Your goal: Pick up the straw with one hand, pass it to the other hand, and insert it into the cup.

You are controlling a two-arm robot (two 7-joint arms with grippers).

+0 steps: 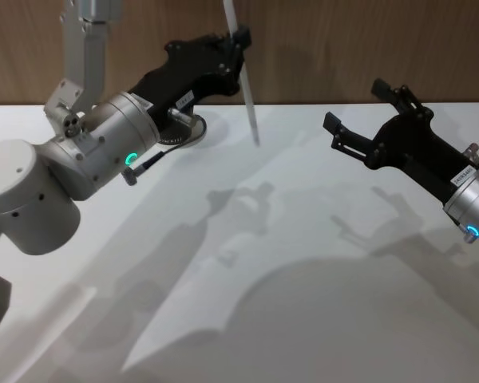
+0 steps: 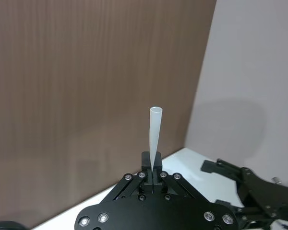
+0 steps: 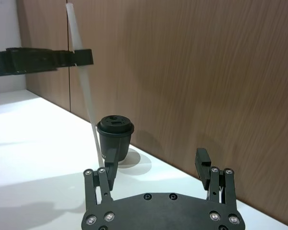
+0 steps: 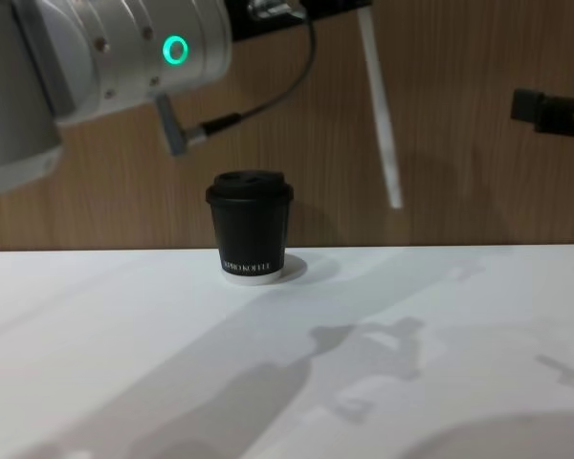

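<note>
Where the head camera looks down, the left claw [image 1: 239, 36] is clamped on the straw [image 1: 250, 104], a thin, smooth white tube. Its long axis runs steeply, upper end above the claw and lower end hanging below it over the pale matte bench [image 1: 303, 279]. The right claw [image 1: 358, 106], black and blocky, stands well apart to the right, its jaws spread with nothing between them. From the left wrist, the straw's open round end points straight out beyond the pinched fingertips. From the right wrist, the cup [image 3: 115, 136], black paper with a domed plastic lid, sits ahead of the right claw. From the chest, the cup stands upright below the left claw, and the straw's lower tip hangs to the cup's right against the wood-grain wall [image 4: 459, 143].
</note>
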